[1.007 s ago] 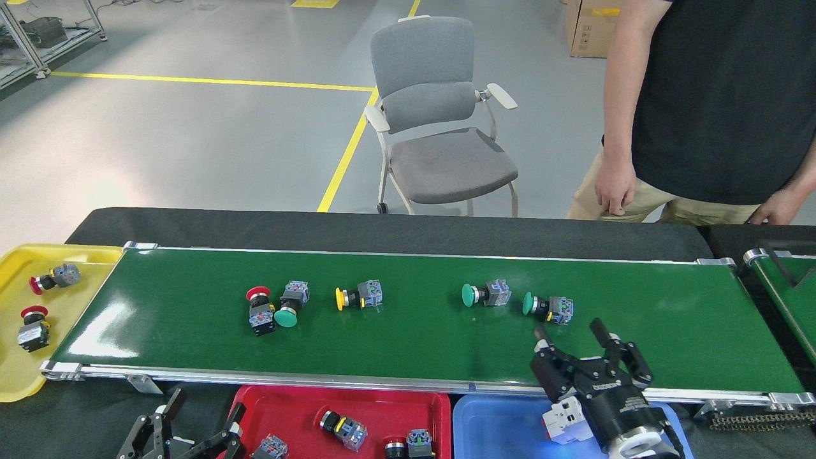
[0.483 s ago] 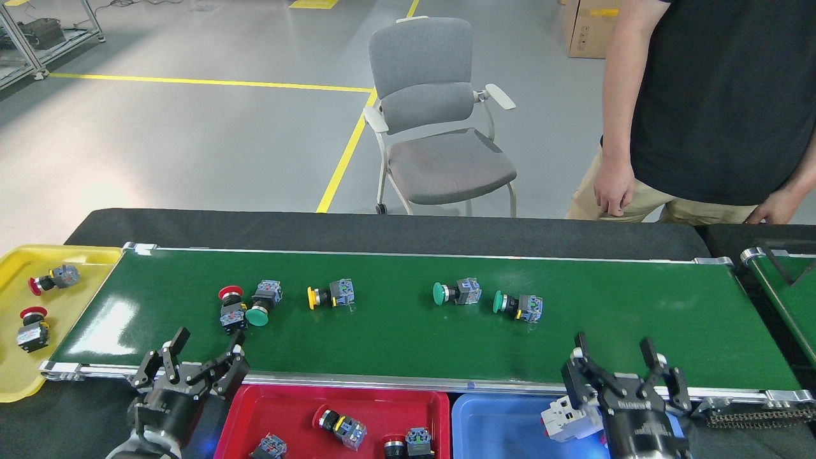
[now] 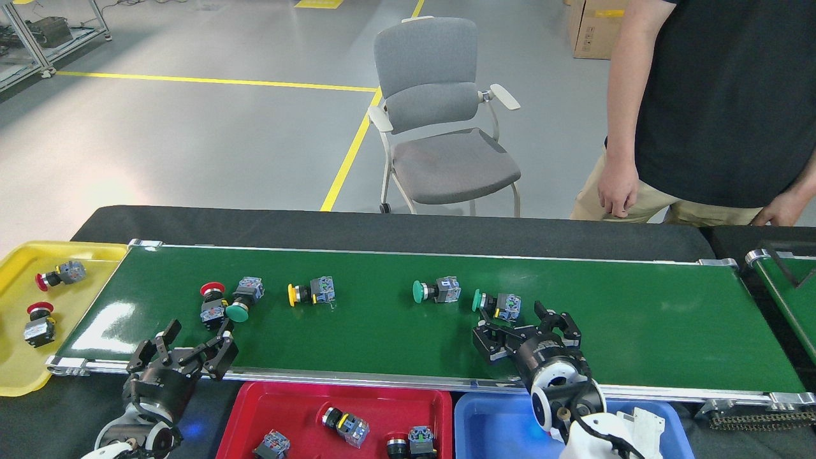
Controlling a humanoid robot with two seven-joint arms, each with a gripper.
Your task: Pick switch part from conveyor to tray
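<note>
The nearest target, a small green-capped push-button switch part with a blue-and-grey plastic contact block (image 3: 497,304), lay on its side on the long glossy dark-green conveyor belt with silver rails (image 3: 637,331), cap pointing to nine o'clock. The right tool (image 3: 524,324) hovered just at its six o'clock, black fingers spread wide and holding nothing. The left tool (image 3: 185,349), likewise spread and empty, sat at the near rail, at six o'clock of a red-capped switch part (image 3: 211,303) touching another green-capped one (image 3: 241,299).

The part looked light, rigid and hard-shelled, not fragile. Its domed cap was probably slick and apt to roll; the squarer contact block offered flat, parallel faces, so pinching across the block seemed the surer hold. The glossy belt may let it skate if nudged.

The shallow blue plastic tray (image 3: 491,421) and the red plastic tray (image 3: 306,401) stood at six o'clock of the belt, on the black-covered surface (image 3: 382,226).
</note>
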